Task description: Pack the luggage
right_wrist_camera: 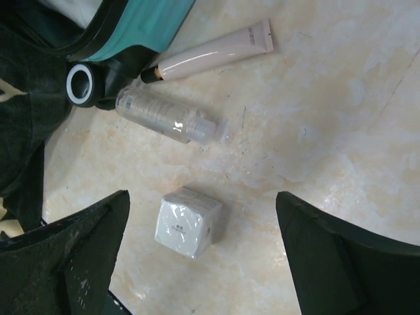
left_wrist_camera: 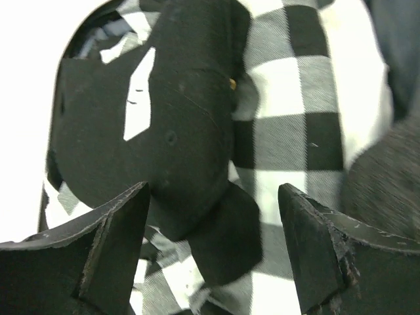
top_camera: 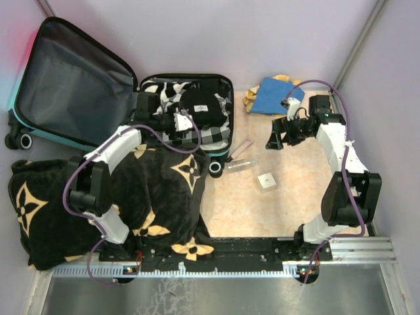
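Left wrist view: left claw (left_wrist_camera: 213, 197) spread wide and empty above round black cloth cap (left_wrist_camera: 164, 131) on black-and-white checked shirt (left_wrist_camera: 289, 85).
Luggage: teal hard-shell suitcase (top_camera: 72, 72) lies open, far left of desk (top_camera: 295, 190).
Right claw (right_wrist_camera: 202, 195): wide, empty, over small white wrapped box (right_wrist_camera: 188, 223).
Advice: lift left straight up, clear of the cap.
Hidden: arm covers much of the packed half; box print unreadable.

- Luggage (top_camera: 79, 72): much of the lower half's contents lies under the left arm (top_camera: 111, 151). The right wrist view shows only a teal corner and one wheel.
- Black cap (left_wrist_camera: 164, 131): blurred, its top cut by the frame.
- Checked cloth (left_wrist_camera: 289, 98): runs past the top and bottom edges.
- Blanket (top_camera: 39, 216): partly beneath the left arm.
- Yellow item (top_camera: 251, 100): mostly under the blue cloth (top_camera: 275, 95), kind indeterminable.
- White box (right_wrist_camera: 188, 223), clear bottle (right_wrist_camera: 164, 118): print too small to read.
- Left gripper (left_wrist_camera: 215, 197), right gripper (right_wrist_camera: 203, 195): fingers cut off at the bottom edge.
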### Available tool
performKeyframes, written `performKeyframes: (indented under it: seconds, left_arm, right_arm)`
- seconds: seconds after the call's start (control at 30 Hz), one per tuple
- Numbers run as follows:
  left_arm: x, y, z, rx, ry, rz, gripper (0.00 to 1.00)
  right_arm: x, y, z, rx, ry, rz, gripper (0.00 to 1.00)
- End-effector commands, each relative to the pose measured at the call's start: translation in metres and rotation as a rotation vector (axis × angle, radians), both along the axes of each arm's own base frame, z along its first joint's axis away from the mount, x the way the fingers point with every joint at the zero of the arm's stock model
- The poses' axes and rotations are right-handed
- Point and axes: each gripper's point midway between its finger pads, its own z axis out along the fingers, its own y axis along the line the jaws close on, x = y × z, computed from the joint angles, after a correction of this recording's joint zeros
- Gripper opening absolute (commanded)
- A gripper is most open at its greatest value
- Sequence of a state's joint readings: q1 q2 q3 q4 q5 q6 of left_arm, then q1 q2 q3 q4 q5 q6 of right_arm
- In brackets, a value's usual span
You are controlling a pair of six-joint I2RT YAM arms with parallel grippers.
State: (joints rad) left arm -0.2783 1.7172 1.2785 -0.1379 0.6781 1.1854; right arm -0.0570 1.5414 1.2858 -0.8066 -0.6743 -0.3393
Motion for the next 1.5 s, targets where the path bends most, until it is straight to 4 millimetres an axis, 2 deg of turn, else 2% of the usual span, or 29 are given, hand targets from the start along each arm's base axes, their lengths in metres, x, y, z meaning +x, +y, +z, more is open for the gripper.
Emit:
performKeyframes:
  seconds: [0.0, 0.1, 0.17, 0.3, 0.37, 0.43, 0.5, 0.57, 0.63, 0.8, 0.93, 1.0, 1.1, 1.27, 1.37, 1.47]
  left_arm:
    - [-0.048, 0.013, 0.017, 0.076, 0.096, -0.101, 0.85]
    - [-0.076, 0.006, 0.042, 0.015, 0.238, -0.139, 0.84]
    - [-0.074, -0.003, 0.064, -0.083, 0.337, -0.09, 0.83]
    - [-0.038, -0.022, 0.099, -0.287, 0.45, 0.049, 0.79]
    - [-0.01, -0.028, 0.106, -0.373, 0.489, 0.129, 0.74]
    - [0.016, -0.032, 0.104, -0.428, 0.52, 0.195, 0.69]
    - [0.034, -0.04, 0.096, -0.446, 0.55, 0.221, 0.67]
    - [0.04, -0.046, 0.073, -0.422, 0.587, 0.213, 0.66]
    - [0.041, -0.048, 0.046, -0.378, 0.603, 0.212, 0.69]
    - [0.042, -0.042, -0.022, -0.271, 0.632, 0.247, 0.85]
    - [0.041, -0.029, -0.085, -0.114, 0.688, 0.267, 0.87]
    - [0.04, -0.026, -0.091, -0.069, 0.685, 0.26, 0.87]
    - [0.041, -0.03, -0.06, -0.109, 0.631, 0.232, 0.87]
    - [0.04, -0.043, 0.023, -0.206, 0.528, 0.141, 0.91]
    - [0.025, -0.05, 0.059, -0.233, 0.495, 0.068, 0.92]
    - [0.002, -0.06, 0.074, -0.229, 0.462, -0.018, 0.93]
  right_arm:
    - [0.018, -0.002, 0.02, -0.009, -0.073, 0.015, 0.93]
    - [0.019, -0.002, 0.023, -0.016, -0.077, 0.029, 0.93]
    - [0.017, -0.003, 0.024, -0.029, -0.083, 0.043, 0.93]
    - [0.013, -0.007, 0.021, -0.055, -0.084, 0.049, 0.93]
    - [0.01, -0.008, 0.018, -0.065, -0.08, 0.049, 0.93]
    - [0.009, -0.009, 0.016, -0.067, -0.075, 0.042, 0.93]
    - [0.008, -0.007, 0.014, -0.057, -0.072, 0.039, 0.93]
    - [0.009, -0.008, 0.01, -0.058, -0.075, 0.043, 0.93]
    - [0.012, -0.01, 0.004, -0.077, -0.074, 0.043, 0.93]
    - [0.017, -0.011, -0.008, -0.079, -0.053, 0.048, 0.93]
    - [0.018, -0.009, -0.013, -0.064, -0.035, 0.055, 0.93]
    - [0.019, -0.01, -0.013, -0.074, -0.034, 0.063, 0.93]
    - [0.02, -0.011, -0.012, -0.08, -0.04, 0.071, 0.94]
    - [0.018, -0.006, -0.005, -0.052, -0.035, 0.084, 0.94]
    - [0.003, -0.003, -0.001, -0.052, -0.038, 0.14, 0.94]
    - [-0.019, -0.004, -0.008, -0.081, -0.042, 0.223, 0.96]
